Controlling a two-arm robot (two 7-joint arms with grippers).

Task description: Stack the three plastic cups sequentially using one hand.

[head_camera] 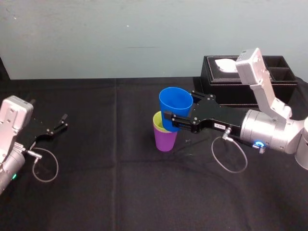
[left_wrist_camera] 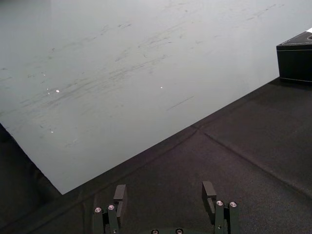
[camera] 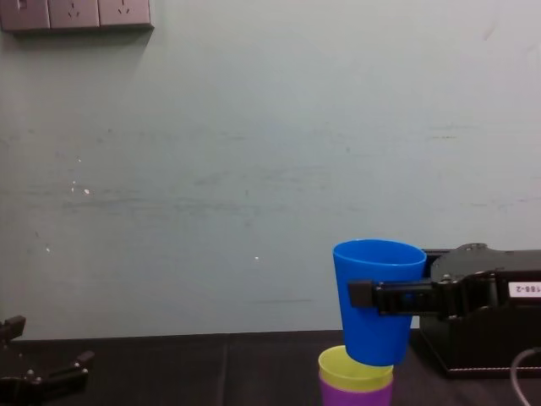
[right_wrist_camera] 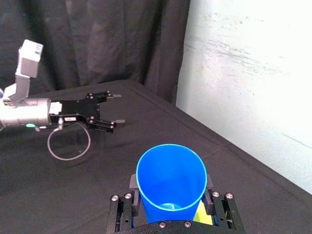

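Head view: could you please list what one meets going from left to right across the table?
Left gripper, open → purple cup with the yellow-green cup nested in it → black tissue box. The blue cup, clamped in the right gripper, overlaps that stack, so both are left out.

A black cloth with faint fold creases [head_camera: 120,192] covers the table. At its far right edge, close to the wall, stands a black leather-look tissue box with pale stitching [head_camera: 219,89]. A white tissue [head_camera: 225,65] shows in its oval top opening, with open compartments beside it. Behind is a scuffed pale grey-green wall [head_camera: 96,38]. A row of white wall sockets [camera: 76,13] sits high up, and a dark curtain [right_wrist_camera: 97,39] hangs at the table's left end.
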